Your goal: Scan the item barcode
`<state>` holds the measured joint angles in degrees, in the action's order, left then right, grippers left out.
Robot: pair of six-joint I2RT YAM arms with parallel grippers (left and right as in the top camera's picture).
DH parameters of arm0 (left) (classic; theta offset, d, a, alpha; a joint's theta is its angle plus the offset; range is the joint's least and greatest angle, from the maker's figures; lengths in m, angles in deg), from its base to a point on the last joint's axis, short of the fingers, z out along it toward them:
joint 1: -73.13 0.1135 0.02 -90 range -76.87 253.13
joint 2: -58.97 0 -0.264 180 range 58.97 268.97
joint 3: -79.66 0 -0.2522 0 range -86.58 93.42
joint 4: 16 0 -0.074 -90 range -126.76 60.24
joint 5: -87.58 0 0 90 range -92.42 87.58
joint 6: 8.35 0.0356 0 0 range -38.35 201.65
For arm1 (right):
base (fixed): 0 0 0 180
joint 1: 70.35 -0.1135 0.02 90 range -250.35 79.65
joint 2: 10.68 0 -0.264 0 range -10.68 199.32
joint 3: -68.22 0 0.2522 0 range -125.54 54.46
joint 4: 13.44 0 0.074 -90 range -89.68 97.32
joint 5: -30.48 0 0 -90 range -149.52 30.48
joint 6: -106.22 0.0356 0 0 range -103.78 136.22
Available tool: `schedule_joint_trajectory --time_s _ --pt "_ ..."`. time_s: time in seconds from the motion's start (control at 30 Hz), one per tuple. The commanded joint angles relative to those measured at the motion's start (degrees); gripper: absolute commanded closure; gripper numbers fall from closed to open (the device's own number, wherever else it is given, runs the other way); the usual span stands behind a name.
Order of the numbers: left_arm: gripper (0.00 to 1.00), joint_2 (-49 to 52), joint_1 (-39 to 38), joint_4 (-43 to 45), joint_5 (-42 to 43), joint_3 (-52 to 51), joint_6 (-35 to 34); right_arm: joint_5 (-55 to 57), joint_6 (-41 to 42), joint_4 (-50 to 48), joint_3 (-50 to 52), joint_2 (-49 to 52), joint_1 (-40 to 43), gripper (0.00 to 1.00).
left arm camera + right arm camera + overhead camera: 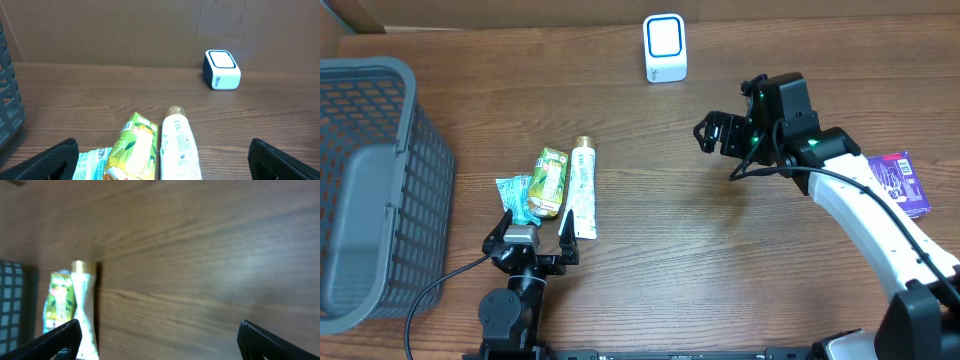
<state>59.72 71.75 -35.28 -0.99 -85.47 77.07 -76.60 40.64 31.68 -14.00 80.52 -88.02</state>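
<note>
Three items lie side by side left of the table's centre: a white tube with a gold cap (582, 190) (177, 142) (84, 310), a green packet (550, 183) (136, 150) (59, 302) and a teal packet (514, 196) (92, 162). The white scanner with a blue-rimmed window (665, 47) (221, 69) stands at the far edge. My left gripper (533, 232) (162, 152) is open just short of the items' near ends, holding nothing. Open and empty, my right gripper (713, 135) (160, 330) hovers right of centre, facing the items.
A grey mesh basket (370, 190) (9, 110) fills the left side. A purple package (900, 183) lies at the right edge, beside my right arm. Bare wood separates the items from the scanner.
</note>
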Motion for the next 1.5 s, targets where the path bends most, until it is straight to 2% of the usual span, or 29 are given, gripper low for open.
schedule_joint_trajectory --time_s 0.0,0.27,0.43,0.73,0.83,0.93,1.03,1.17,1.47 --pt "0.0 -0.5 0.39 0.17 -0.39 -0.37 -1.01 -6.08 1.31 -5.07 -0.61 2.91 -0.52 0.0" --pt "0.0 -0.5 0.39 0.2 -0.39 -0.37 -1.01 -12.39 10.1 -21.4 -0.61 14.01 -6.78 0.04" --pt "0.0 -0.5 0.39 0.17 -0.39 -0.37 -1.01 -12.68 13.38 -30.86 -1.22 20.61 -11.96 0.14" --pt "0.01 -0.5 0.39 0.17 -0.39 -0.37 -1.01 -12.61 12.09 -25.7 -14.71 30.77 -17.73 0.16" --pt "0.01 -0.5 0.39 0.17 -0.39 -0.37 -1.01 -12.22 13.84 -27.5 -15.3 31.34 -19.5 0.22" --pt "0.01 -0.5 0.39 0.17 -0.39 -0.37 -1.01 -10.01 16.35 -28.57 -15.28 32.52 -21.7 0.37" --pt "0.01 -0.5 0.39 0.17 -0.39 -0.37 -1.01 -9.99 16.35 -29.42 -15.28 33.73 -22.95 0.46" --pt "0.0 -0.5 0.39 0.17 -0.39 -0.37 -1.01 -9.94 17.9 -29.4 -15.28 35.74 -24.5 0.47" --pt "0.0 -0.5 0.39 0.17 -0.39 -0.37 -1.01 -9.55 21.03 -29.2 -15.23 38.66 -25.14 0.67"
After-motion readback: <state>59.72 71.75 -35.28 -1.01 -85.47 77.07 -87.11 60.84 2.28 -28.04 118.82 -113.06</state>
